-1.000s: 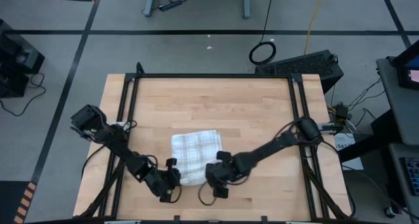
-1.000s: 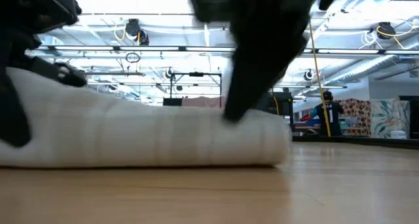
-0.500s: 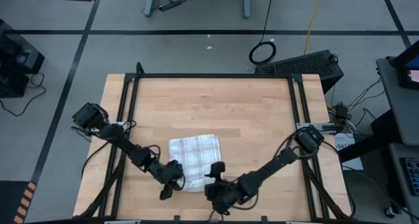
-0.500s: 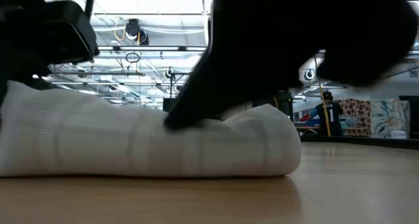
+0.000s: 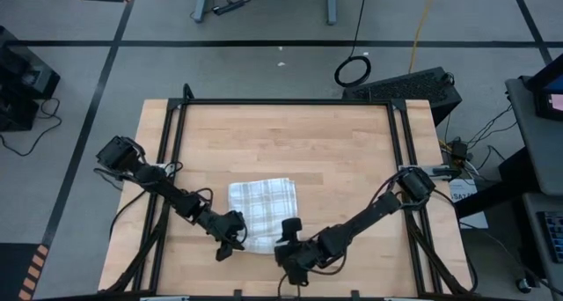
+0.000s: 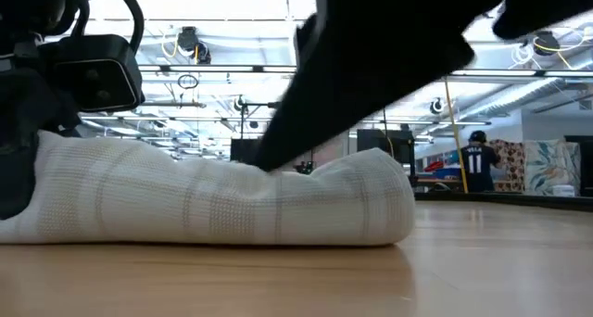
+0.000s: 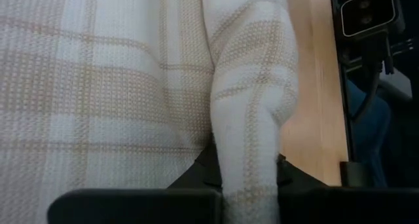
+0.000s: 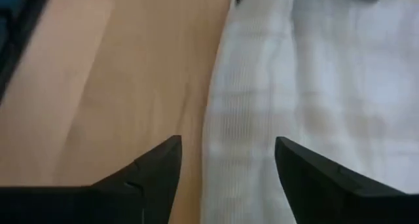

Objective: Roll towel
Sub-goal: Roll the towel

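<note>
Towel (image 5: pixel 262 211) lies folded at the wooden table's (image 5: pixel 281 143) near-middle edge, its soft waffle weave bulging into a thicker rounded roll than 1 second ago. Left gripper (image 7: pixel 249 185) pinches its rolled edge; right gripper (image 8: pixel 226 168), now spread, straddles the hem.
</note>
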